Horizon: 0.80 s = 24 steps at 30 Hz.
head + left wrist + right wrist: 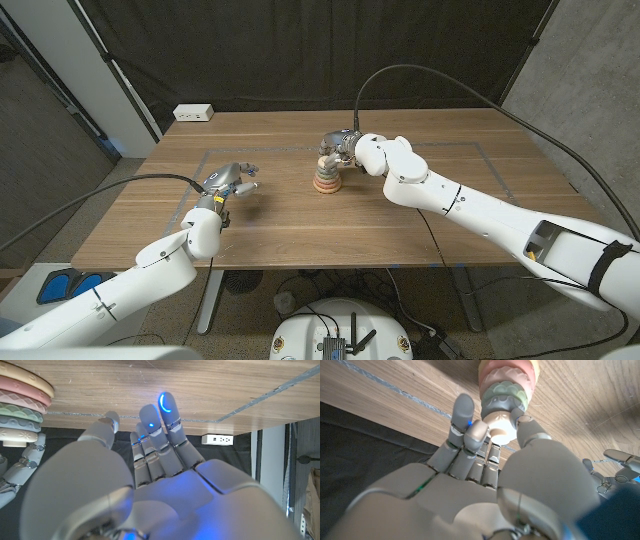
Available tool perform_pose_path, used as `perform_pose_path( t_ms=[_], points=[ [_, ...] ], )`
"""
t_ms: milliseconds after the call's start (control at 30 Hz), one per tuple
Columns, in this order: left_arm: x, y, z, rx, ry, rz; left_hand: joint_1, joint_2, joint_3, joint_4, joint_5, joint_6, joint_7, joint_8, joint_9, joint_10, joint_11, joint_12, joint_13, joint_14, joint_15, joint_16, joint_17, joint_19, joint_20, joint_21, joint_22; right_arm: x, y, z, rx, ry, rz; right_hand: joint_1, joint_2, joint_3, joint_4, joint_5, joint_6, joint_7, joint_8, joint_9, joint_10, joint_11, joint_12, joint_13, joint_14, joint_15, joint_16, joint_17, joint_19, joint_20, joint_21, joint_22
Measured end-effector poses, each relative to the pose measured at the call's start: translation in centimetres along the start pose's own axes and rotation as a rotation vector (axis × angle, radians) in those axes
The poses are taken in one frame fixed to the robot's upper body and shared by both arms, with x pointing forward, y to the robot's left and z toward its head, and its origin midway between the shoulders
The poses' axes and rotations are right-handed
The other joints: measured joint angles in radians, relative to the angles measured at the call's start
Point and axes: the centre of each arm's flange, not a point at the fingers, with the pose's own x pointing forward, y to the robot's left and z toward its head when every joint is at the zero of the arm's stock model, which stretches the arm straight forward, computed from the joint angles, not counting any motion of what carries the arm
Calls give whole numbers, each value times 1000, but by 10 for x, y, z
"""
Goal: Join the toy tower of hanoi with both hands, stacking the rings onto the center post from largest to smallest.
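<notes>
The ring tower (327, 180) stands at the table's middle, pastel rings stacked wide at the base and narrow at the top. My right hand (340, 148) hovers right over its top. In the right wrist view its fingers (470, 430) and thumb pinch the small cream ring (500, 428), which sits on the grey-blue ring (502, 400) at the stack's top. My left hand (232, 182) is off to the tower's left, above the table, fingers straight and apart, holding nothing. The left wrist view shows that hand (155, 460) with the ring tower (22, 407) off to one side.
A white power strip (193, 113) lies at the table's back left edge, also seen as the power strip (217, 439). Grey tape lines (480, 150) mark a rectangle on the wood. A black cable (440, 80) arcs over the right arm.
</notes>
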Motion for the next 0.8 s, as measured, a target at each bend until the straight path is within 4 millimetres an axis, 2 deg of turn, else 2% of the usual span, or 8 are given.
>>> perform_pose_path(
  t_ms=[133, 267, 367, 433, 500, 800],
  points=[
    [0, 0, 0, 0, 0, 0, 0, 0, 0, 0, 0, 0, 0, 0, 0, 0, 0, 0, 0, 0, 0, 0, 0, 0, 0, 0, 0, 0, 1, -1, -5, 1, 9, -17, 17, -6, 6, 8, -31, 10, -14, -2, -14, -13, -8, -2, -12, 3, -10, -2, 0, 0, 0, -5],
    [-1, 0, 0, 1, 0, -1, 0, 0, 0, 0, 0, 0, 0, 0, 0, 0, 0, 0, 0, 0, 0, 0, -2, 0, 0, 0, 0, 0, 2, -2, -9, 3, 16, -61, 2, -9, 17, 13, -85, 20, -39, -3, -37, -36, -12, -11, -16, 6, -23, -2, -11, 4, -6, -5],
    [-2, -1, -1, 0, 1, -1, 0, 0, 0, 0, 0, 0, 0, 0, 0, 0, 0, 0, 0, 0, 0, 0, 0, 0, 0, 0, 0, -1, 3, -3, -11, 4, 22, -85, -14, -11, 23, 15, -111, 27, -48, -7, -78, -21, -14, -17, -28, 12, -37, -8, -14, 7, -12, -9],
    [-2, 0, -1, 0, 1, 0, 0, 0, 3, 3, 0, 0, 0, 0, 0, 0, 0, 0, 0, 0, 0, 0, 0, 0, 0, 0, 0, -1, 3, -3, -12, 3, 25, -91, -21, -17, 16, 10, -121, 35, -56, -7, -102, -15, -15, -22, -33, 13, -47, -11, -18, 11, -12, -9],
    [-2, 1, -1, 0, 2, 3, 0, 0, 4, 4, 0, 0, 0, 0, 0, 0, 0, 0, 0, 0, 0, 0, 0, 0, 0, 0, 0, -1, 4, -3, -15, 3, 29, -106, -36, -20, 19, 9, -136, 36, -59, -7, -119, -10, -15, -25, -37, 17, -55, -13, -22, 7, -16, -9],
    [-3, 2, -2, -2, 4, 6, 0, 0, 4, 4, 0, 5, 2, 0, 0, 0, 0, 0, 0, 0, 0, 4, -3, 0, 0, 0, 0, -3, 4, -2, -25, 4, 37, -112, -48, -27, 12, 3, -177, 52, -69, -12, -154, -1, -17, -39, -46, 19, -67, -14, -25, 10, -19, -9]
  ],
)
